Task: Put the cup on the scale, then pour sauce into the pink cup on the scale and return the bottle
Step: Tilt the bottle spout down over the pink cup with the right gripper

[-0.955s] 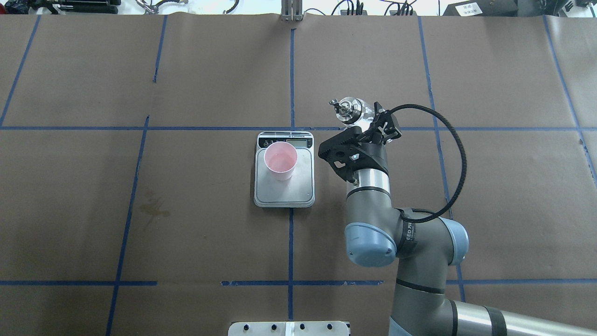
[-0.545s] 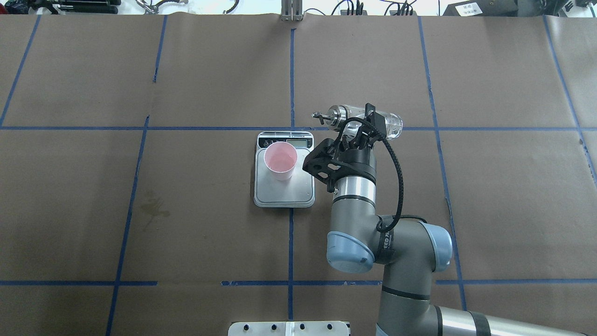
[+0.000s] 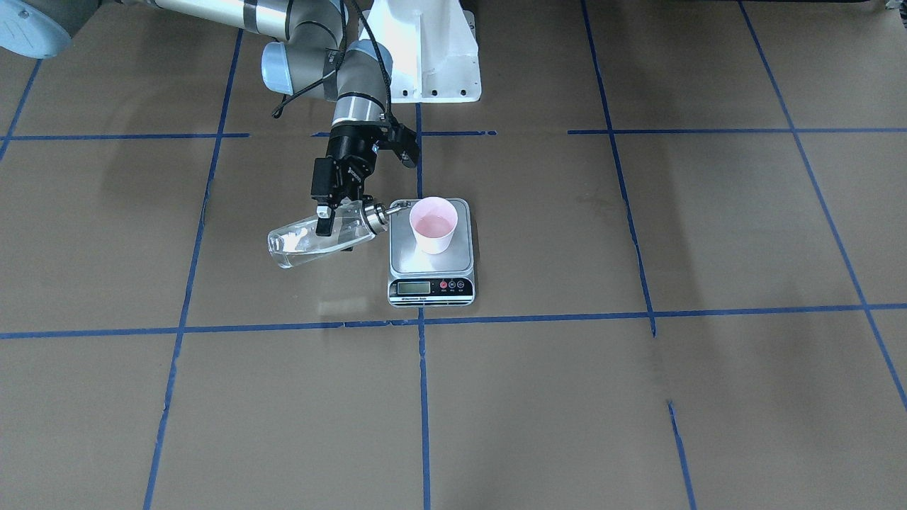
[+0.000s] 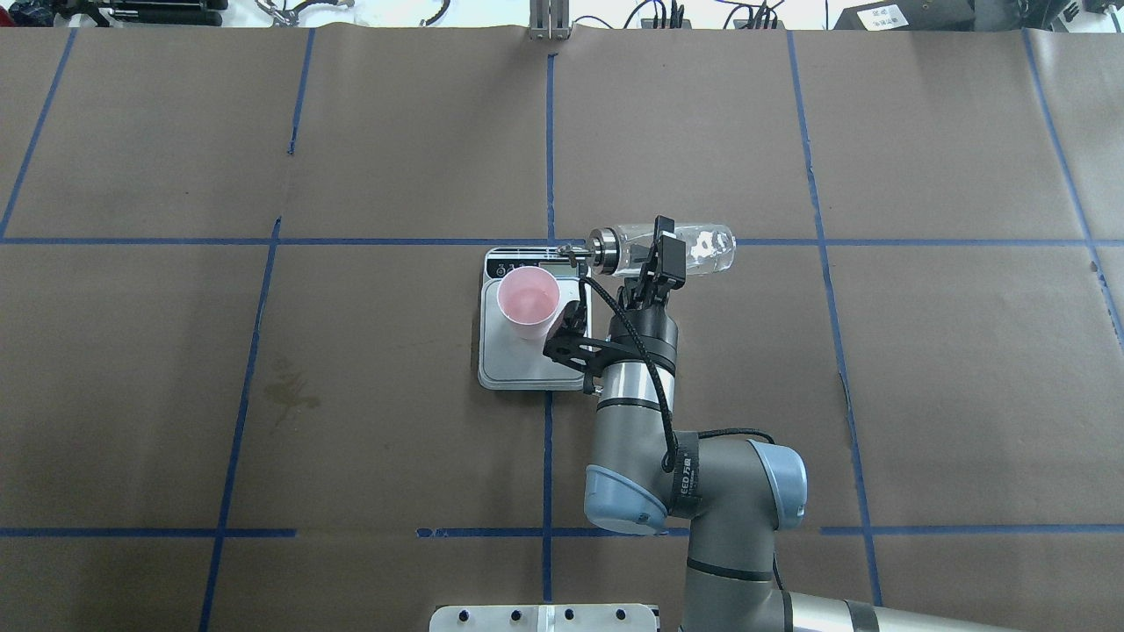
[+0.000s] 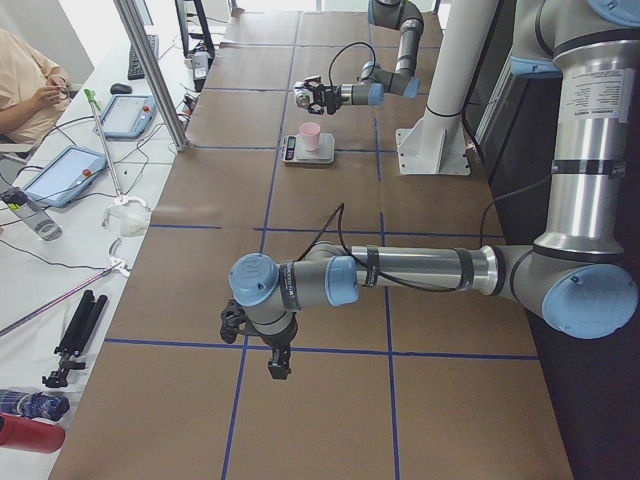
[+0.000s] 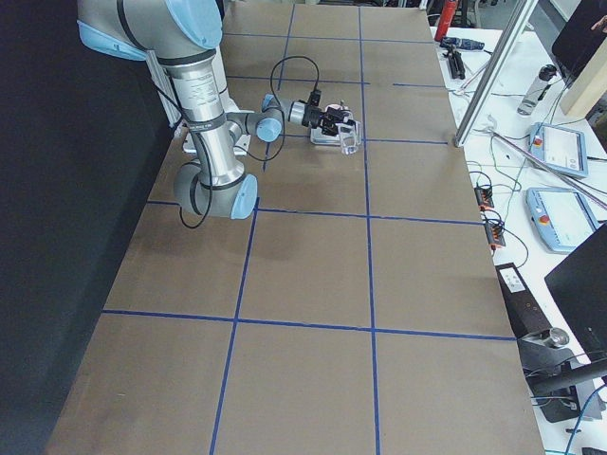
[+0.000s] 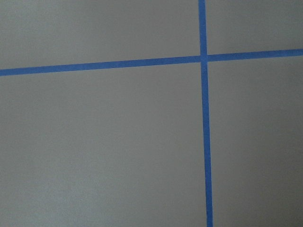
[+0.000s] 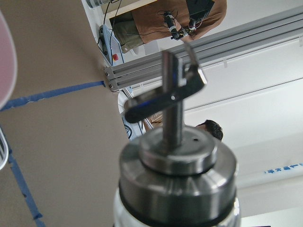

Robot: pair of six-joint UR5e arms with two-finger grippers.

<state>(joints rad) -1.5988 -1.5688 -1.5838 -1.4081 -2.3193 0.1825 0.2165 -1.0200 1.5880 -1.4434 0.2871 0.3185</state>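
bottle (image 4: 707, 248) now horizontal, moved nearer cup (image 4: 528, 301)

The right arm (image 4: 628, 412) reaches forward, its wrist rolled sideways, and the right gripper (image 4: 659, 256) points away from the base with its fingers (image 4: 665, 250) clamped on the bottle (image 4: 698, 248). The left arm (image 5: 410, 270) stretches out low, and the left gripper (image 5: 274, 360) hangs downward; its opening cannot be judged.

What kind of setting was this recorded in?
Probably a robotics lab: a paper-covered table gridded with blue tape, two robot arms at it, teach pendants on a side bench.
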